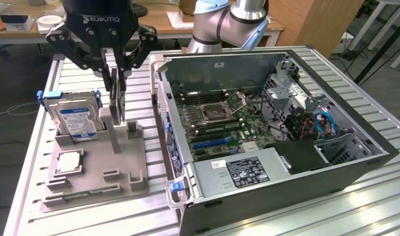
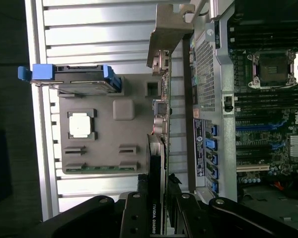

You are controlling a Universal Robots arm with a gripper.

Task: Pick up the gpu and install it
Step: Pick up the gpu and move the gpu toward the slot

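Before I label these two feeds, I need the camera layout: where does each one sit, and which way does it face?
Exterior view: off the arm, raised, looking down slantwise over the open computer case and parts tray; shows the arm and claw.
Wrist view: on the wrist, looking down past the claw along the gripped gpu.
Shared: claw, gpu, tray, case, hard drive.

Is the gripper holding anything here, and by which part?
Yes. The gripper pinches the thin, flat, dark gpu card with a silvery metal bracket by its two flat faces at the upper edge, card upright on edge.
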